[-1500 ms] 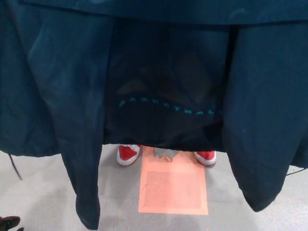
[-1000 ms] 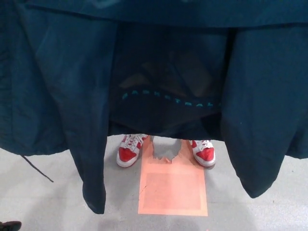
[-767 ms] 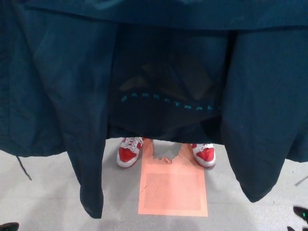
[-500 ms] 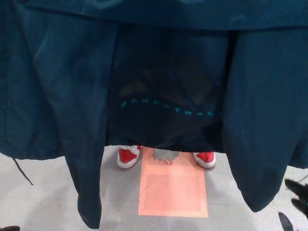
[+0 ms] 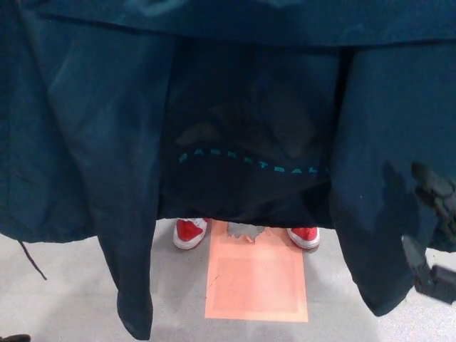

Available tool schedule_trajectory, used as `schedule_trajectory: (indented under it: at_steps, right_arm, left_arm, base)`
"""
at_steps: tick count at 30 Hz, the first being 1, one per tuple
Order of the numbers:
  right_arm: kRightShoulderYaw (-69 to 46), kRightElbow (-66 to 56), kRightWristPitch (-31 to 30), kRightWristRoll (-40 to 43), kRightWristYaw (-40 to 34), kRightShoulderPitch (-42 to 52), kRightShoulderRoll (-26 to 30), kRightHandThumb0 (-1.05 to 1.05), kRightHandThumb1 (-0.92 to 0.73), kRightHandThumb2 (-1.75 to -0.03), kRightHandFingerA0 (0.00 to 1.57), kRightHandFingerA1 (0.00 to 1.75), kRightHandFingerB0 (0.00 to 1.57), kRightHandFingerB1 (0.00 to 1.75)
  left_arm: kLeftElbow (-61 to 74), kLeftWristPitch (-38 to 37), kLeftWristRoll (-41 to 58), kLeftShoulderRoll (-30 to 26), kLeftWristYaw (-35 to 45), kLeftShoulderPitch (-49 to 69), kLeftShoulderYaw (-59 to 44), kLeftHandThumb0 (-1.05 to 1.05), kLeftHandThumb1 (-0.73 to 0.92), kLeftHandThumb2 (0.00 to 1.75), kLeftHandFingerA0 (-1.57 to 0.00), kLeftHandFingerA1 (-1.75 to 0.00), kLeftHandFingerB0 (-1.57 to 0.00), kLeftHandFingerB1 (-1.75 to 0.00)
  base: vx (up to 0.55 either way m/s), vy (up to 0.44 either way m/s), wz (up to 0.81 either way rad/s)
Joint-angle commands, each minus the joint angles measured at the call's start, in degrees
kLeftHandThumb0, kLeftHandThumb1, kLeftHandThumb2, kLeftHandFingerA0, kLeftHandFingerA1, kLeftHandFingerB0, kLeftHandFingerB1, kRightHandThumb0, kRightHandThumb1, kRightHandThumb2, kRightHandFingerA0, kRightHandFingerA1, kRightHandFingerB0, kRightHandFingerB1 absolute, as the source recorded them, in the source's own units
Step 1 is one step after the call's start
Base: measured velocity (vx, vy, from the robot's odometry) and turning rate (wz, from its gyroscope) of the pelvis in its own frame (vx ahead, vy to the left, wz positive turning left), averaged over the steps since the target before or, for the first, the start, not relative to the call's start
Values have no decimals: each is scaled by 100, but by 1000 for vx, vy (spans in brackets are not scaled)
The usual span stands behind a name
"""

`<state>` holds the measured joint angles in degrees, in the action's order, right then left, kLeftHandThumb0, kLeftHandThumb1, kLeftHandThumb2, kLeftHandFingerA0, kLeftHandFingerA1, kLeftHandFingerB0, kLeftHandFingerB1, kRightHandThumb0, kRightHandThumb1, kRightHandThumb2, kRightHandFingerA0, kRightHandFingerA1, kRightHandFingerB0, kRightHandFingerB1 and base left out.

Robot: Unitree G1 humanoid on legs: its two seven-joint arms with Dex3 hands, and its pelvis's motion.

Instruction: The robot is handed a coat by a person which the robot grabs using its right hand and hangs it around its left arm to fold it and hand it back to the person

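A dark teal coat is held up, opened out, and fills nearly the whole frame from the top edge down past the middle. Its long axis runs vertically. One sleeve dangles toward the lower left, and another hangs to the lower right. A curved line of teal lettering shows on the darker panel in the centre. A thin drawstring trails off the hem at the left.

Below the hem, the person's red and white sneakers stand on the grey floor, at the top edge of an orange floor marking. The rest of the person is hidden behind the cloth.

The robot's right hand comes in at the right edge of the frame, level with the lower part of the right-hand sleeve. Its black fingers are spread apart and hold nothing. One sits high and another low, with a gap between them facing the fabric. The hand overlaps the cloth in the picture, but whether it touches cannot be told.

Only the tip of the left hand shows, at the bottom left corner, so the right hand is plainly the nearer one. The coat lies to picture left of those fingers and extends well above them. A grab would likely mean moving inward and closing on the cloth just beside the hand. A higher hold would probably leave less loose cloth hanging below the hand.
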<state>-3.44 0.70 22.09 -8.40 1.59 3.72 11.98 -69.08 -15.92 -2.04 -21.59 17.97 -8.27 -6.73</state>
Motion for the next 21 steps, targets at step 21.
schedule_trajectory:
  at_steps: [21]
  right_arm:
    - [94, -3777, -2904, 31, 1273, -3652, 1473, -96, -75, -102, 0, 0, 0, 3]
  left_arm:
    - [-32, -224, -47, -207, 268, -21, 71, -75, 92, 77, -12, -31, -16, -32]
  base:
    - [0, 0, 0]
